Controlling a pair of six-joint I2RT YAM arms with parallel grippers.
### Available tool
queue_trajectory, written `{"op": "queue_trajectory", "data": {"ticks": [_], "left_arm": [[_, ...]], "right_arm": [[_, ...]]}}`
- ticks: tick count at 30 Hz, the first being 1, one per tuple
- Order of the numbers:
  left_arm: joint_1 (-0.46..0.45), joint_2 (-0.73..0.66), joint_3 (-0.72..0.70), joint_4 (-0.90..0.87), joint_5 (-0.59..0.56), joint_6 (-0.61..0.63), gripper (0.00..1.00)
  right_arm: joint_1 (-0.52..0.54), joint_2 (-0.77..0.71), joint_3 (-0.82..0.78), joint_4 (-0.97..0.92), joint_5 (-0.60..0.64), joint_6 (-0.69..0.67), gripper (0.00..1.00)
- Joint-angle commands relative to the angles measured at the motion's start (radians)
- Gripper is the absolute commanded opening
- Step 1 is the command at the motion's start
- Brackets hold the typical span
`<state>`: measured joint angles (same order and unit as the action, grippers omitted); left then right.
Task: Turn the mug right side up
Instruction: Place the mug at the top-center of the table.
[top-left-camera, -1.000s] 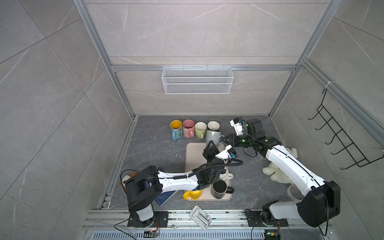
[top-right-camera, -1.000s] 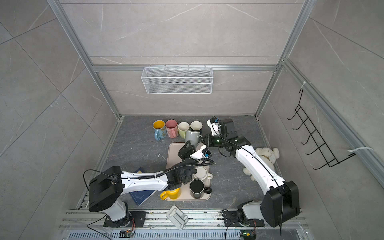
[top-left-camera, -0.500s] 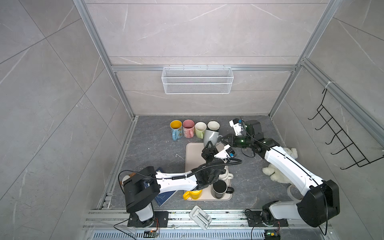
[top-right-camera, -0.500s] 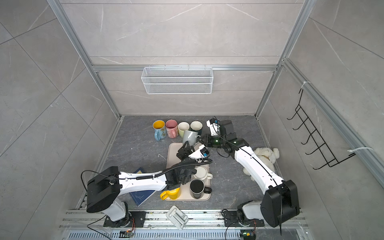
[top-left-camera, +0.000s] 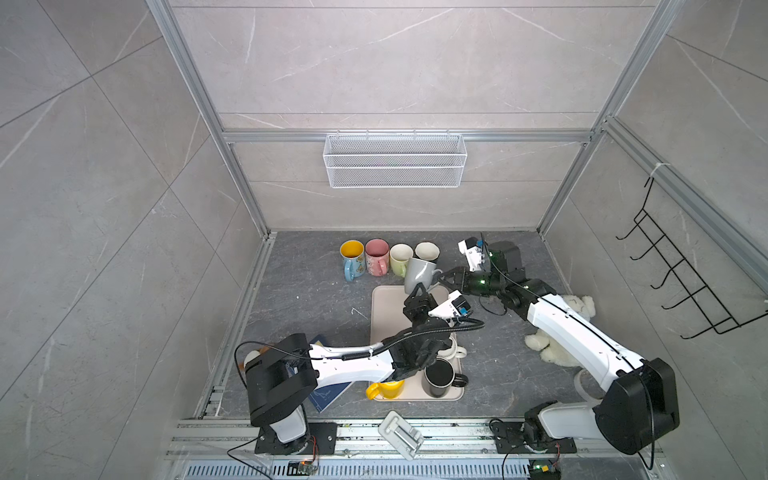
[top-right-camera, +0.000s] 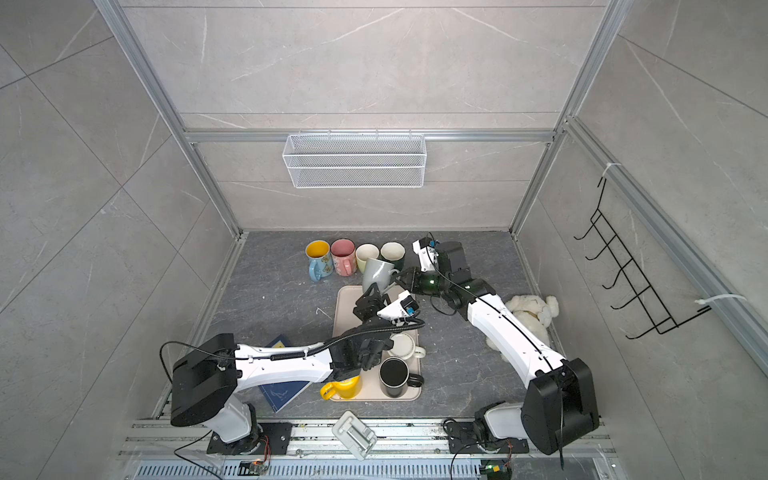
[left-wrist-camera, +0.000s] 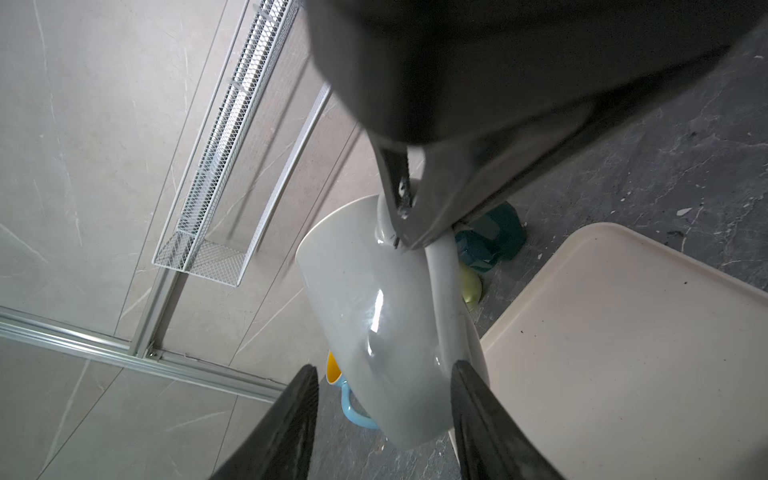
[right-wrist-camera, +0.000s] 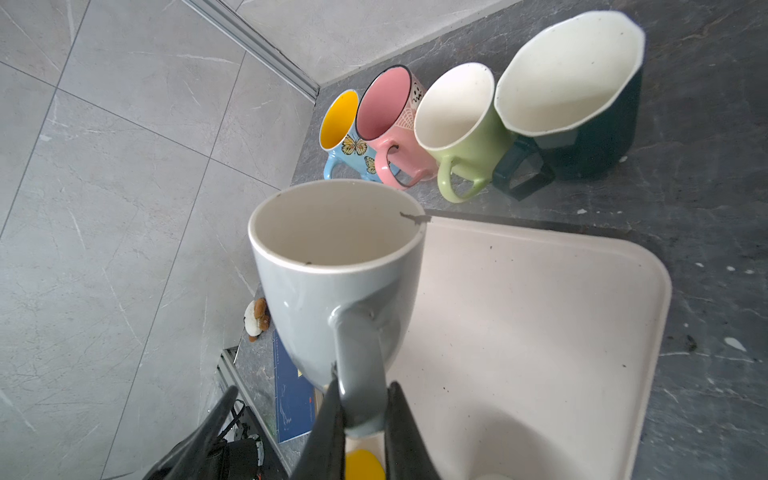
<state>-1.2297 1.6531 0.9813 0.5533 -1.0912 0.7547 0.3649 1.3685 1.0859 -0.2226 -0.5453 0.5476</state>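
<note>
- Grey mug (top-left-camera: 419, 272) hangs tilted, mouth upward, over the beige tray's (top-left-camera: 384, 316) far edge.
- Right gripper (right-wrist-camera: 362, 392) is clamped on its handle (right-wrist-camera: 359, 353).
- Left gripper (left-wrist-camera: 384, 372) jaws stand parted, flanking the body without clamping it.

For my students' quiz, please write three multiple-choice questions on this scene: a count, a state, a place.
1. How many mugs stand in the back row? A) two B) four C) six
2. The right gripper is A) open B) shut on the grey mug, by its handle C) shut on nothing
3. The black mug stands A) on the tray B) in the back row C) in the right gripper
Answers: 1 B, four show side by side in the right wrist view; 2 B, its fingers pinch the handle; 3 A, the tray lies under it in both top views.
</note>
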Motion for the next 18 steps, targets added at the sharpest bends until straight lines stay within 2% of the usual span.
{"op": "queue_trajectory", "data": {"ticks": [1,18], "left_arm": [[-0.008,-0.035,0.02,0.025,-0.003,-0.018,0.57],[-0.02,-0.059,0.009,0.01,-0.013,-0.024,0.64]], "right_arm": [[0.008,-0.039,0.003,0.104,-0.008,0.033,0.0],[0.008,-0.04,0.018,0.123,0.033,0.046,0.0]]}}
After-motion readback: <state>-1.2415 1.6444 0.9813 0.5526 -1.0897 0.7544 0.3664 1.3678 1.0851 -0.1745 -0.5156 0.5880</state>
